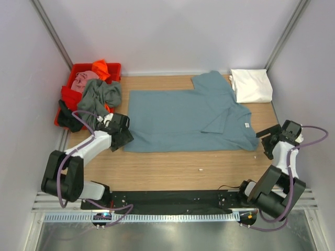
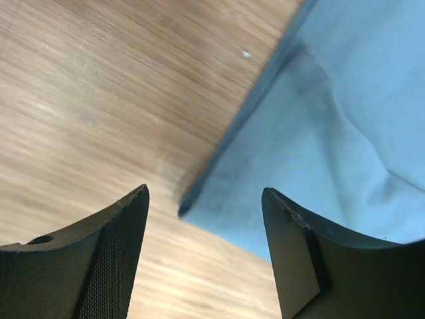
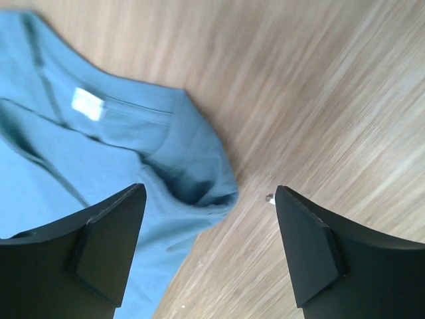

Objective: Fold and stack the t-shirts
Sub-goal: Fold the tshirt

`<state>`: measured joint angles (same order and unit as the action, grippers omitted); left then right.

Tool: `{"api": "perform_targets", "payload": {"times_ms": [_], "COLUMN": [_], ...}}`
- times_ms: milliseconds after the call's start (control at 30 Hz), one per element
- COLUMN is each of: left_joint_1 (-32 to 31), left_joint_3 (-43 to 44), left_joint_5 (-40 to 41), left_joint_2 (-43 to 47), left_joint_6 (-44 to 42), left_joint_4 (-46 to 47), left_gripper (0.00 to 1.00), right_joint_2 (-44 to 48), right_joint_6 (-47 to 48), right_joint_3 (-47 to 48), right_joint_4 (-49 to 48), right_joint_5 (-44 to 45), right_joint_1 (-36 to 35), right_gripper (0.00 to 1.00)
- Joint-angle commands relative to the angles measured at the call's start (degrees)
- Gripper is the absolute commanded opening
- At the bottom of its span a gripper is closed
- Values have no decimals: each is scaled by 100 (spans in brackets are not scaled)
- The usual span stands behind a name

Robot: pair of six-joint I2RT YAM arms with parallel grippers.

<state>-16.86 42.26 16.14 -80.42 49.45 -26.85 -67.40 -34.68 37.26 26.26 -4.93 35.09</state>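
While a white t-shirt (image 1: pixel 252 85) lay folded at the far right corner, the teal t-shirt (image 1: pixel 183 120) lay spread mid-table, barely folded, and other t-shirts (image 1: pixel 98 93) waited heaped in the red tub (image 1: pixel 67 98). The left gripper (image 2: pixel 206 193) at its hem corner and the right gripper (image 3: pixel 209 193) beside its shoulder both stood open, empty.

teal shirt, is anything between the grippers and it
Nothing visible. The left gripper hangs open over the near hem corner of the teal shirt; the right gripper hangs open over its collar-end corner, the cloth showing between each pair of fingers.
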Motion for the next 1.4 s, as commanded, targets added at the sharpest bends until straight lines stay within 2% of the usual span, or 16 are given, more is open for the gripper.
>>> {"api": "perform_targets", "payload": {"times_ms": [0,100,167,233,400,633,733,767,800,867,1033,1100,1133,1200,1267,1367], "left_joint_1": [-308,-361,-362,-370,-519,-590,-590,-590,-599,-616,-625,-625,-625,-625,-625,-625], "left_joint_3": [133,116,-59,-305,-570,-570,-622,-631,-666,-719,-974,-1018,-1018,-948,-799,-316], "left_joint_5": [459,390,285,205,91,310,398,390,329,328,802,794,785,663,462,302], "left_joint_2": [667,835,896,923,625,-201,-298,-281,-220,-18,1457,1861,1924,1978,2013,2267], "left_joint_6": [117,196,319,372,600,706,706,706,706,706,908,935,926,874,786,496], "left_joint_4": [-487,-663,-664,-472,4,698,795,787,769,490,-608,-733,-821,-892,-1093,-1489], "left_gripper": [70,71,72,72,71,68,42,13,0,0,0,0,3,43,74,83], "right_joint_2": [788,1175,1412,1475,441,332,402,429,455,499,456,368,315,79,-124,-528], "right_joint_6": [-74,5,57,110,207,400,470,505,523,541,524,419,374,278,207,84], "right_joint_3": [493,774,871,801,511,335,344,344,335,352,405,388,379,396,475,563], "right_joint_4": [37,265,441,354,117,-122,-34,-7,10,45,46,-111,-182,-366,-490,-727], "right_joint_5": [326,886,1377,1363,267,203,211,229,247,290,238,194,177,124,89,18], "right_joint_1": [-72,-660,-1371,-2013,-2542,-2868,-2885,-2885,-2885,-2885,-3016,-3131,-3192,-3464,-3735,-4168], "right_gripper": [86,86,86,86,81,79,79,79,79,79,79,78,77,76,73,73]}}
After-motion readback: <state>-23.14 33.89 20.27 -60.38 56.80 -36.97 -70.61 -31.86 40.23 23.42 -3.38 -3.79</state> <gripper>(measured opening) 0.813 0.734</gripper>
